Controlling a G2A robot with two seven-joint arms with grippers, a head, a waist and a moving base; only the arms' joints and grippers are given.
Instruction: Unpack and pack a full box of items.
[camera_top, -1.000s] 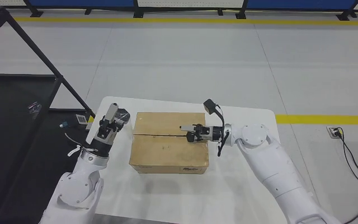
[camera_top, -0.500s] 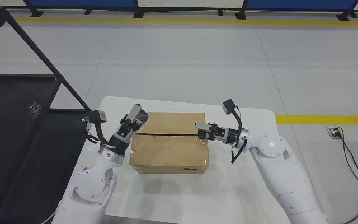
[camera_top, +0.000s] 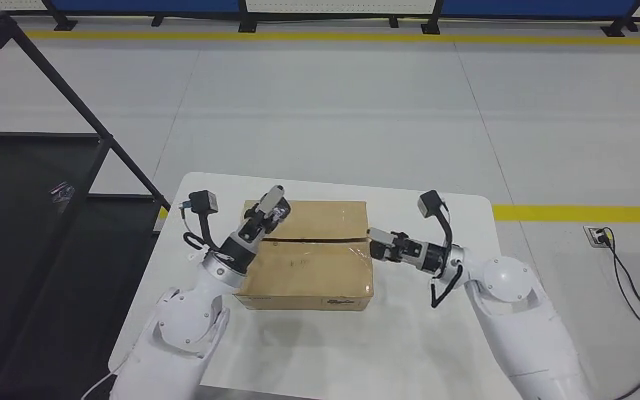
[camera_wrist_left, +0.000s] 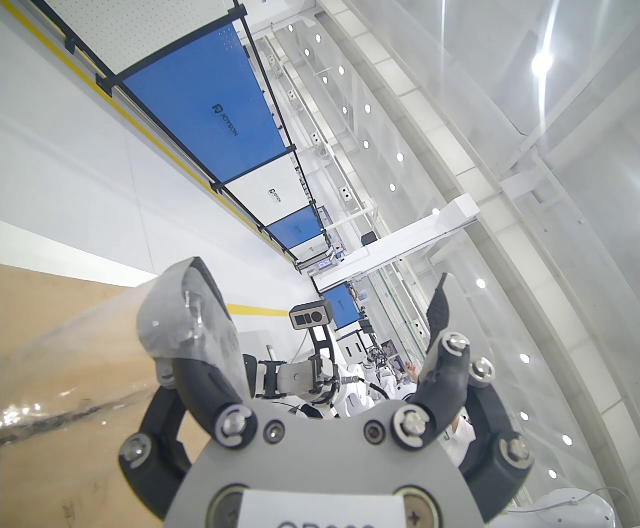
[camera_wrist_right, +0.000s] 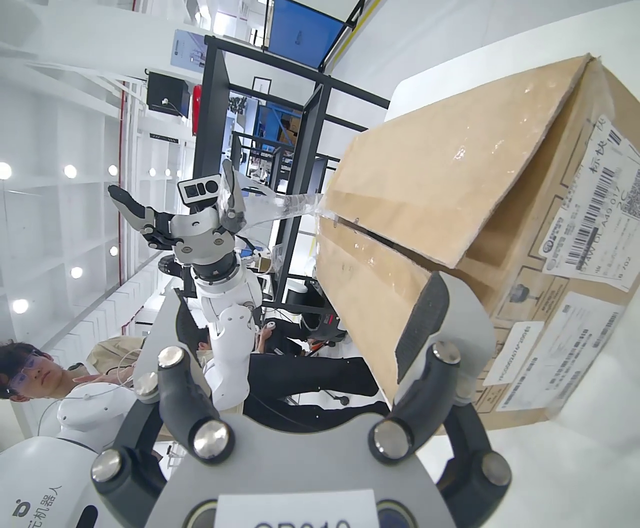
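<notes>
- The table carries the box in its middle. The box's long side runs from one arm to the other.
- The seam between the two top flaps runs along this long axis, so it points from one gripper to the other.
- The far flap stands a little raised at the right arm's end, and the near one lies flat.
- A clear tape goes from the seam's left end up to the left gripper, which hangs over that end of the box.
- Its jaws are wide apart and they clamp nothing. The tape only sticks around one finger.
- The right gripper is just beside the box's right end, with its jaws also apart and empty.
- I think you must pull the tape away from the box in line with the seam. For the raised flap, the right arm is the nearer one.
</notes>
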